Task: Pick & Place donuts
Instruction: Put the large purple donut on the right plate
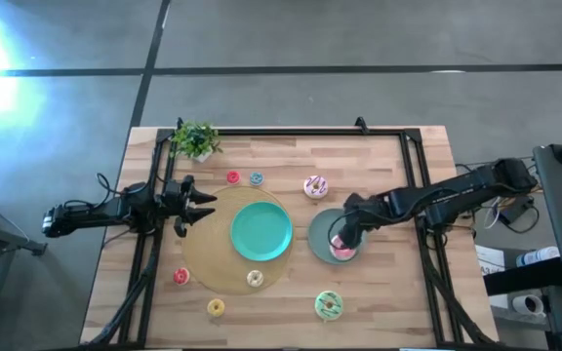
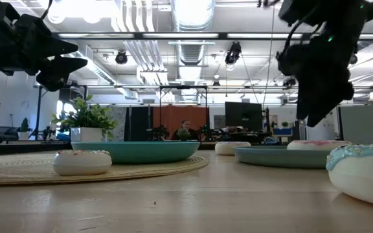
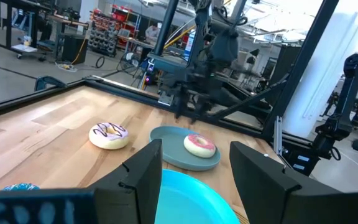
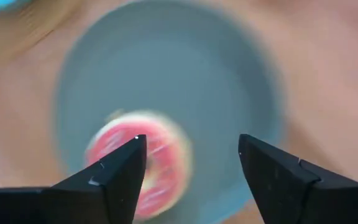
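Observation:
A pink-iced donut [image 1: 342, 250] lies flat on the grey-green plate [image 1: 318, 234]. My right gripper [image 1: 343, 237] hangs just above it, pointing down, open and empty. In the right wrist view its fingers [image 4: 114, 174] stand over the donut [image 4: 138, 162], which sits toward one finger. My left gripper [image 1: 201, 207] waits open and empty in the air at the table's left, beside the teal plate [image 1: 261, 231]. The white-sprinkled donut [image 1: 315, 186] and the green donut [image 1: 328, 305] lie on the table. Tiny red [image 1: 233, 177], blue [image 1: 257, 178], cream [image 1: 255, 279] and yellow [image 1: 216, 307] donuts lie around the teal plate.
The teal plate rests on a round woven mat [image 1: 203, 258]. Another tiny red donut [image 1: 180, 277] lies at the mat's near left. A small potted plant [image 1: 195, 139] stands at the far left corner. A black frame [image 1: 291, 134] runs along the table's edges.

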Controlling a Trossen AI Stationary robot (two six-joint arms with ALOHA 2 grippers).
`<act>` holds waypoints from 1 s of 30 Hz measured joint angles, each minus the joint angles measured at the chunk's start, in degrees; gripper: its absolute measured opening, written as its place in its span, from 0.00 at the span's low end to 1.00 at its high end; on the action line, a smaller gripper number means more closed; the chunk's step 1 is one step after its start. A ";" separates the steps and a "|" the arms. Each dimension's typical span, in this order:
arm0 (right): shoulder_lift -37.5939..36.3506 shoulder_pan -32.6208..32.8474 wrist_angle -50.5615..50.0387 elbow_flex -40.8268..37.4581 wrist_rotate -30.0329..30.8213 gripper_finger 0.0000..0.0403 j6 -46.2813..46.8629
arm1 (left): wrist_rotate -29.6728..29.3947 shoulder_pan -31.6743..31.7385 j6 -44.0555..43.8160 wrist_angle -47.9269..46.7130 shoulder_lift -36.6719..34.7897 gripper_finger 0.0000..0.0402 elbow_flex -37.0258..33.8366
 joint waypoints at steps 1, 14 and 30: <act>0.02 -1.26 -0.53 -0.24 1.49 0.60 2.58 | 0.02 -0.02 0.00 0.00 0.00 0.41 -0.01; 9.65 -28.45 16.29 -0.66 -10.26 0.62 -1.74 | 0.02 -0.02 0.00 0.00 0.00 0.41 0.00; 22.11 -32.28 18.92 8.44 -13.40 0.78 -7.14 | 0.02 -0.02 0.00 -0.02 0.00 0.41 -0.01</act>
